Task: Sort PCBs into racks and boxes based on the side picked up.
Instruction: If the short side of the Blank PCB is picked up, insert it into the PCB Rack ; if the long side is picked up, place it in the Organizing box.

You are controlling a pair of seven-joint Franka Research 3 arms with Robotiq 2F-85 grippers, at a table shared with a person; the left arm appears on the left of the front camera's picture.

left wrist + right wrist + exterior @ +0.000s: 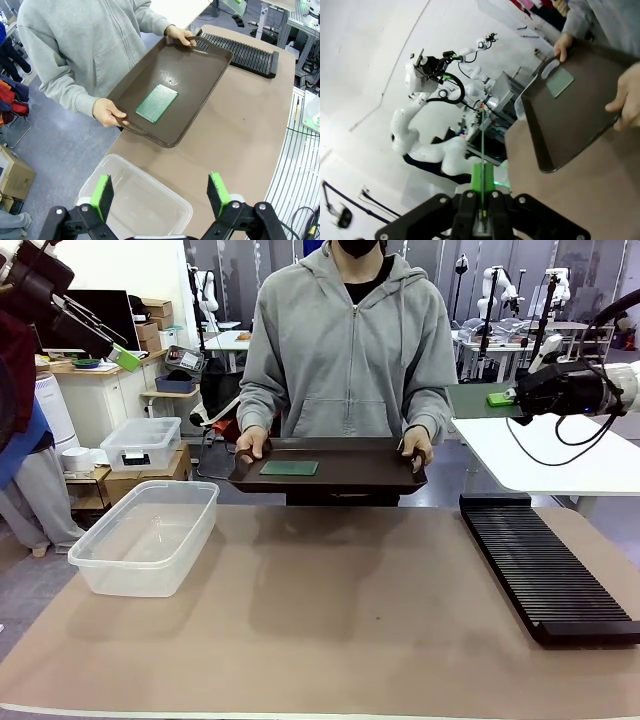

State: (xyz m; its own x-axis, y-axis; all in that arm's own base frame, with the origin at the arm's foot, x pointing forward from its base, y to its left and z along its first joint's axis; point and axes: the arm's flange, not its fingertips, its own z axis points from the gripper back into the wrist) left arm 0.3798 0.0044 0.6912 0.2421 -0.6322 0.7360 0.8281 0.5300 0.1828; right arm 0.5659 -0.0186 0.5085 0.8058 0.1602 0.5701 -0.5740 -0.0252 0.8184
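While clamping one PCB [470, 402] by one edge in the right pincer [505, 398], pressed together on it, hangs high off the far right of the worktop [350, 620], above and beyond the rack [545, 570] lying lengthwise below. Faces the second PCB [157, 103], flat in the tray [200, 70] held out by a person [75, 45], straight ahead of the left pincer [160, 180], spread wide over the box [130, 575]. Lies long axis along the tray, left of centre, so probably nearer the left arm than the right.

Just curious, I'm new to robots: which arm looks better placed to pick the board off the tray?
Probably left: the left gripper is open and empty, while the right gripper is shut on a PCB.
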